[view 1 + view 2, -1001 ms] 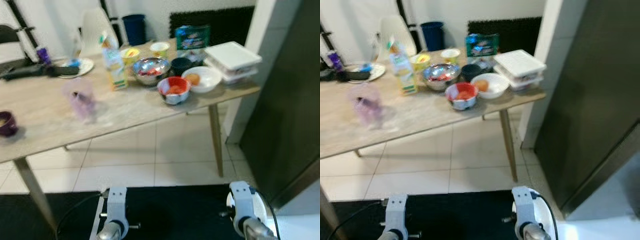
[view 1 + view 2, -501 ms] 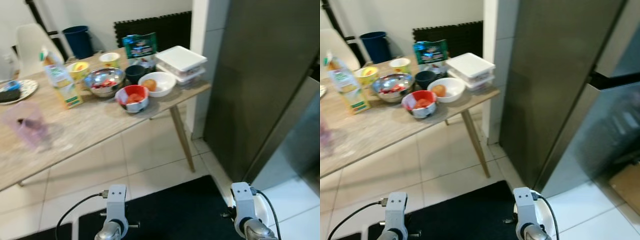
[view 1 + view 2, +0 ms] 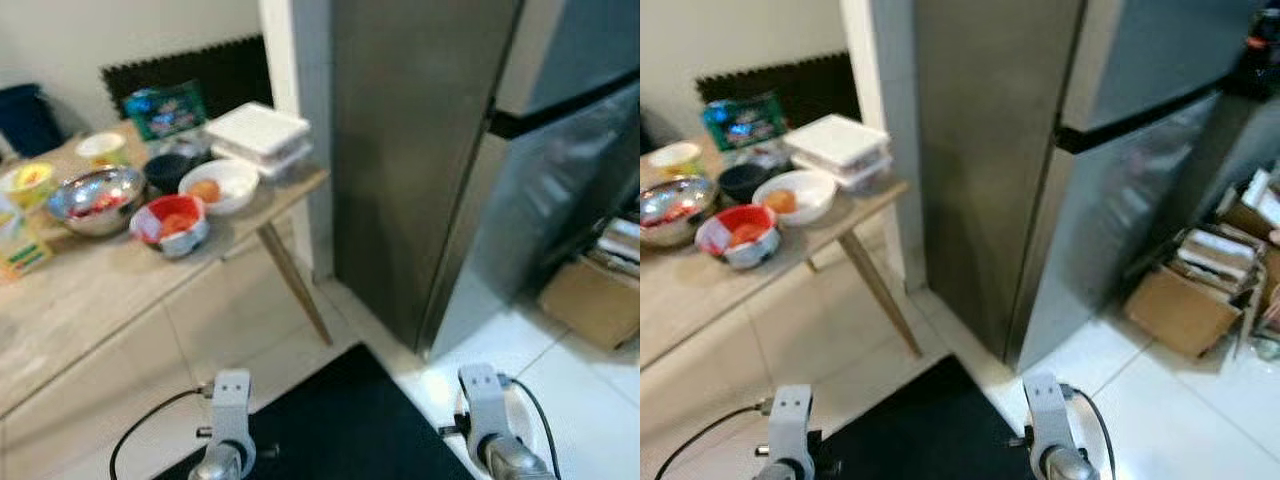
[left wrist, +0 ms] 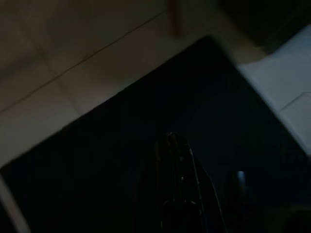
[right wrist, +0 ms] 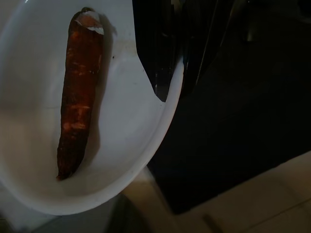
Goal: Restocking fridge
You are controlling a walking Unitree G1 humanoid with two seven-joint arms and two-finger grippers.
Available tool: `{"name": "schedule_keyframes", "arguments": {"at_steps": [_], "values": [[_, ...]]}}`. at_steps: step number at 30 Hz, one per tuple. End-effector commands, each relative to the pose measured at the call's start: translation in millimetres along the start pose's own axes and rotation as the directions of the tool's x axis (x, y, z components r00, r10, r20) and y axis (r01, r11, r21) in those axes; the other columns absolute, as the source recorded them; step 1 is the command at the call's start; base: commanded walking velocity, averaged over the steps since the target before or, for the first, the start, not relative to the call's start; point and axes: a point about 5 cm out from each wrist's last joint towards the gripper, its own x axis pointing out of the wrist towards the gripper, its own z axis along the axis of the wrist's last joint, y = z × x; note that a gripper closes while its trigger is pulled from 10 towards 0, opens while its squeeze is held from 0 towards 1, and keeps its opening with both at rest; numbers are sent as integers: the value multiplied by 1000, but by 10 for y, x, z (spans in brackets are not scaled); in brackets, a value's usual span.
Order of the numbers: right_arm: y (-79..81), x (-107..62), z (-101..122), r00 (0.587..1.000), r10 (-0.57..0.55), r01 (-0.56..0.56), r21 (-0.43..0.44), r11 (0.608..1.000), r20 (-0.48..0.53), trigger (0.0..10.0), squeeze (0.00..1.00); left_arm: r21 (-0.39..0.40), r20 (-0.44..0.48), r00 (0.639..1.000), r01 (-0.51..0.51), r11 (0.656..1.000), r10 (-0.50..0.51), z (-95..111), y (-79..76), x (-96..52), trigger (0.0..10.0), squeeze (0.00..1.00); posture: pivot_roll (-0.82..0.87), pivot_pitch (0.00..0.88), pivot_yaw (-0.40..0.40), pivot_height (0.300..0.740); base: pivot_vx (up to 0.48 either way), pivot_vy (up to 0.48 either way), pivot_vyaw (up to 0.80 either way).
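Tall dark steel fridge (image 3: 420, 150) is my landmark, doors shut. Left of it, the light wooden table (image 3: 90, 290) edge carries bowls; open tile between. Left gripper (image 4: 172, 160) hangs over the black mat (image 3: 340, 430), fingers pressed together. Right gripper (image 5: 182, 58) clamps the white plate (image 5: 141, 126) rim; the orange carrot (image 5: 77, 92) lies on it. Cardboard box (image 3: 1180, 305) sits right of the fridge.

Open tiled floor (image 3: 1120, 400) before the shut fridge (image 3: 1040, 150); table (image 3: 90, 290) at left, cardboard boxes (image 3: 1200, 290) at right.
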Motion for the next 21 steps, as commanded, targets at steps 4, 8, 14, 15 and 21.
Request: {"name": "schedule_keyframes", "arguments": {"at_steps": [4, 8, 14, 15, 21], "values": [[-11, -11, -46, 1000, -5, 5, -6, 1000, -17, 10000, 0, 3, -16, 1000, -8, 1000, 8, -56, 29, -21, 10000, 0, 64, 70, 36, 740, 0, 0, -800], [-15, -10, -41, 1000, -8, 8, -3, 1000, -16, 10000, 0, 6, -22, 1000, -5, 1000, 6, -58, 27, -17, 10000, 0, 57, 69, 44, 740, 0, 0, -800], [-49, -19, -52, 1000, -16, 16, 3, 1000, -15, 10000, 0, 6, -47, 999, 11, 1000, -10, -67, 24, -6, 10000, 0, 51, 66, 47, 740, 0, 0, -800], [-55, -22, -59, 1000, -17, 17, 3, 1000, -17, 10000, 0, 10, -56, 998, 17, 1000, -16, -73, 18, -5, 10000, 0, 50, 64, 47, 740, 0, 0, -800], [-87, -34, -89, 999, -23, 23, 6, 1000, -30, 10000, 0, 37, -41, 999, 30, 999, -28, -83, -43, -11, 10000, 0, 44, 54, 52, 740, 0, 0, -768]]}}
